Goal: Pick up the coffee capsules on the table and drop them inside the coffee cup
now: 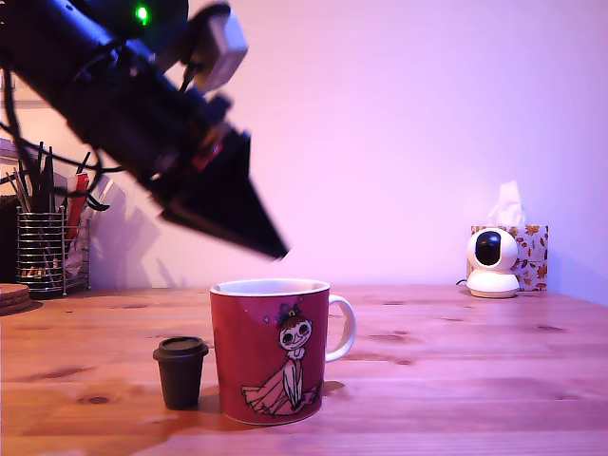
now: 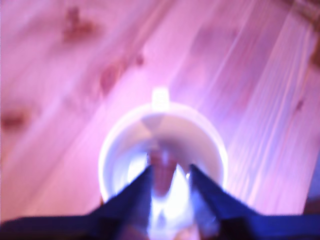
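One coffee capsule (image 1: 180, 371) stands on the worktop (image 1: 456, 380), just beside the coffee cup (image 1: 270, 350).
Above the cup's rim hangs the pincer (image 2: 170, 175), fingers apart; a blurred brownish shape shows between them, inside the cup.

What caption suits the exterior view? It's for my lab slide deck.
Robot hand poised above the red cartoon mug on a pine table, one dark coffee capsule standing beside the mug.
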Controlling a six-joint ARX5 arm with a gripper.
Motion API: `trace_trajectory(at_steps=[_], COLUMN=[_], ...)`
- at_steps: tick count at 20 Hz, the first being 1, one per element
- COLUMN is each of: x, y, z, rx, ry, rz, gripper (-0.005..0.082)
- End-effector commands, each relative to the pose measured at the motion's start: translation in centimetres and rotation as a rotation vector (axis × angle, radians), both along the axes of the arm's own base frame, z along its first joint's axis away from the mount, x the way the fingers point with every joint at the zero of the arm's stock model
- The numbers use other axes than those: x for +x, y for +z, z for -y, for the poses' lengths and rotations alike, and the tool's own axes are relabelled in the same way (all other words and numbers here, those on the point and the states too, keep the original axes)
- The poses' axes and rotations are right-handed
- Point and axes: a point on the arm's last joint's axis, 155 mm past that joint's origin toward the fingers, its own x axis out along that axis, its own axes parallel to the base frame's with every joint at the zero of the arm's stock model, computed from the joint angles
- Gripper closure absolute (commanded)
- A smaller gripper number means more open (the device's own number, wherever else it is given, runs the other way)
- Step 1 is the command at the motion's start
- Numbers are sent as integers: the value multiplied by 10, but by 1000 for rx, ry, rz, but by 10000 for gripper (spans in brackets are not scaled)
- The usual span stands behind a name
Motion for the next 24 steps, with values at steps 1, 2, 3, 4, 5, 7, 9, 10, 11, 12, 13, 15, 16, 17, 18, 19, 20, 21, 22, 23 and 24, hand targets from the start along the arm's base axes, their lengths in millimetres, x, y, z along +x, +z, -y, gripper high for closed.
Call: trace_trajectory(at_steps=[1, 2, 3, 4, 5, 7, 9, 10, 11, 12, 13, 15, 16, 17, 18, 19, 20, 21, 22, 23, 24], x=[-4, -7, -9, -11, -13, -13, -11, -9, -9, -8, -8, -4, -3, -3, -2, -2, -2, -3, -4, -5, -6], y=[-1, 0, 1, 2, 4, 11, 23, 29, 35, 40, 45, 52, 55, 59, 62, 65, 65, 65, 63, 61, 59], z=[4, 6, 7, 8, 9, 11, 10, 8, 6, 4, 0, -10, -15, -18, -23, -28, -33, -39, -45, -51, -56], rx=[-18, -28, -36, -43, -48, -67, -92, -103, -118, -131, -142, -155, -159, -168, -171, -176, -180, -182, -181, -180, -180], ry=[-28, -40, -51, -60, -79, -93, -90, -85, -85, -84, -80, -54, -45, -42, -32, -22, -12, 1, 15, 28, 40], rz=[-7, -14, -21, -25, -14, 4, 31, 44, 49, 53, 56, 74, 79, 87, 99, 107, 113, 119, 120, 120, 121], gripper=[793, 793, 793, 793, 793, 793, 793, 793, 793, 793, 793, 793, 793, 793, 793, 793, 793, 793, 793, 793, 793])
